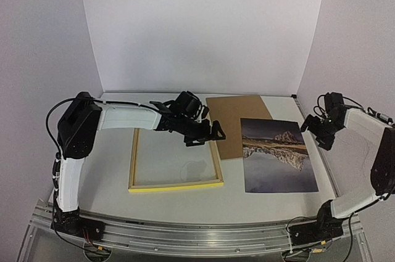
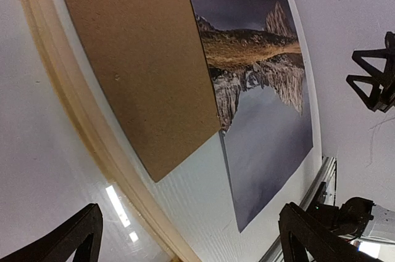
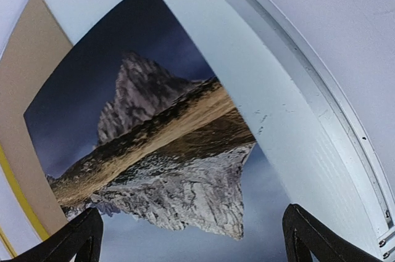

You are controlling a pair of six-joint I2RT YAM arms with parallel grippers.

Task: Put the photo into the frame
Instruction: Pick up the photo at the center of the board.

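Top cam: whole frame (image 1: 176, 185), photo (image 1: 278, 154) face-up on surface (image 1: 185, 203) (brown board (image 1: 237, 123) between). Wrist cams: left gripper (image 2: 191, 212), right gripper (image 3: 191, 212) fingers apart, empty

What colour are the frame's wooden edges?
The frame is yellow; the top external view shows it best.
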